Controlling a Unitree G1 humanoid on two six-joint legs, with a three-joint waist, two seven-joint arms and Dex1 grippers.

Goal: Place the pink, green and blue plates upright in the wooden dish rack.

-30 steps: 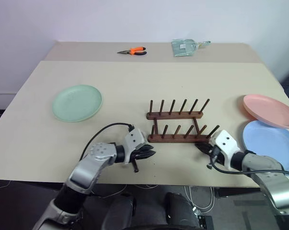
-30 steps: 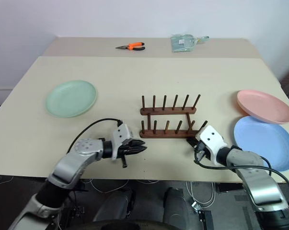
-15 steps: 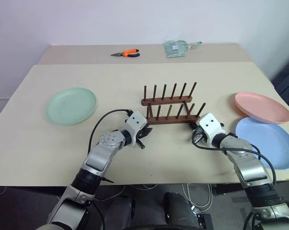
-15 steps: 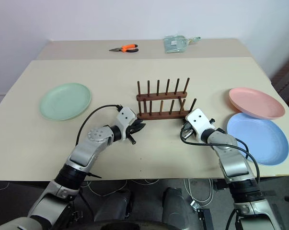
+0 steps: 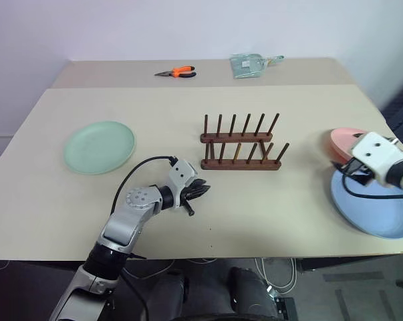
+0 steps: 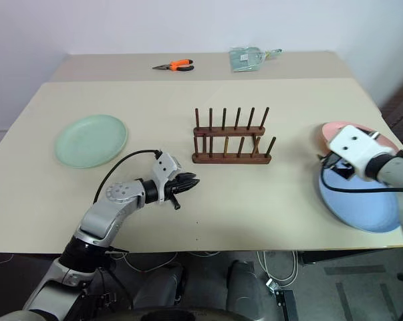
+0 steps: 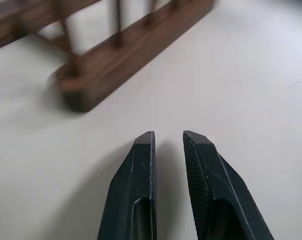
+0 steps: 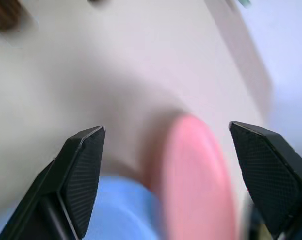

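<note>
**Right arm poised over stacked plates; rack empty and light**

The small dark brown wooden dish rack (image 5: 240, 145), two base bars with thin upright pegs, stands near the middle of the beige table (image 5: 268, 214) with no plate in it. The round pale green plate (image 5: 99, 146) lies flat, well apart to the robot's left. The round pink plate (image 6: 351, 136) and the round light blue plate (image 5: 373, 210) lie at the right edge, the pink one seeming to overlap the blue one's far rim.

The right gripper (image 8: 171, 165) hangs above those two plates with its black fingers spread wide and nothing between them. The left gripper (image 7: 168, 142) sits low over bare table just short of the rack's near end; its fingers are almost together, a thin gap showing, and empty.

Risks, as judged from this position:

- The blue plate appears to reach the table's right edge. A push instead of a clean pinch could slide it off.
- The blue plate lies flat and the pink one rests tilted on it, both with thin rims. Fingers coming from above may skate over the rim, or catch pink and blue together where they meet.
- The rack looks light and unfastened. A plate lowered against a peg rather than between pegs could tip or shove it.
- The left gripper's closeness to the rack means a careless move could knock it askew.

Orange-handled pliers (image 5: 177, 72) and a clear packet (image 5: 250, 65) at the far edge pose no concern.
</note>
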